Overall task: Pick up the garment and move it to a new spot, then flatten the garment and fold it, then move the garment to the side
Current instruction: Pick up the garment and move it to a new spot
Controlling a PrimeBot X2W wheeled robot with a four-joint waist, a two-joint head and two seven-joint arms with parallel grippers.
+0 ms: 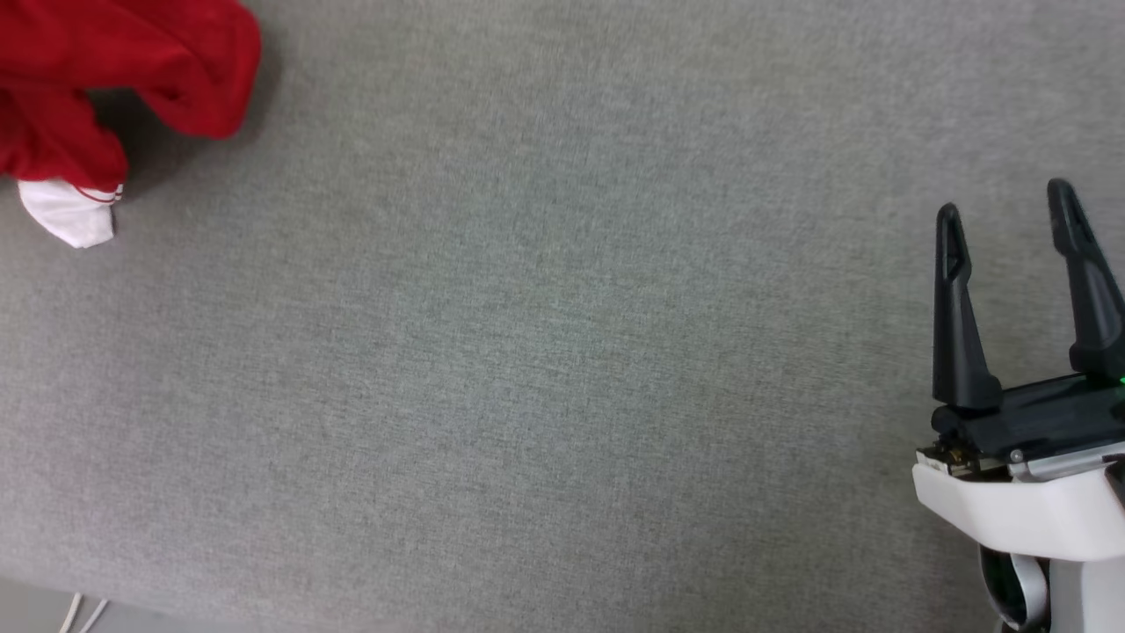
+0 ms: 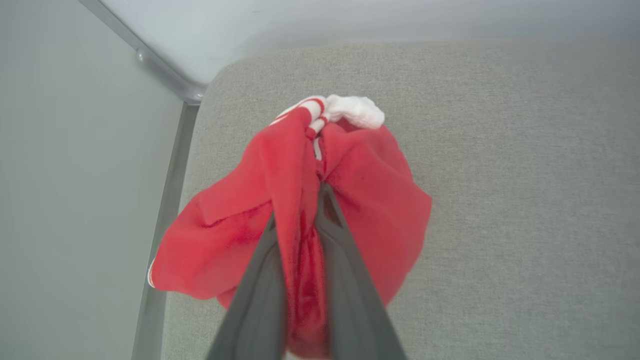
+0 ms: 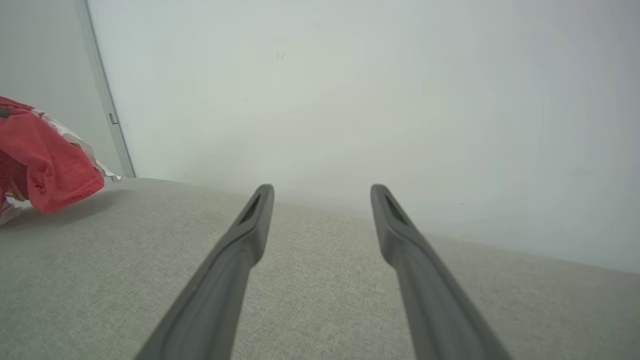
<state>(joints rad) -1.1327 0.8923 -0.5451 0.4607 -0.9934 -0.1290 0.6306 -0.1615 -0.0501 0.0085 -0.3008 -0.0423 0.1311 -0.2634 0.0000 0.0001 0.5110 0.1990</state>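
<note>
The garment is a bunched red shirt with a white sleeve end, at the head view's upper left, partly cut off by the frame. Seen from the left wrist, my left gripper is shut on a fold of the garment, which hangs bunched around the two dark fingers above the grey surface, its striped trim and white sleeve at the far end. My right gripper stands open and empty at the head view's lower right, far from the cloth. In the right wrist view the garment appears at the left edge, with the right gripper open over the grey surface.
A wide grey fabric-covered surface spreads across the head view. Its near edge runs along the lower left. A pale wall rises behind it, and a metal strip runs along its left side.
</note>
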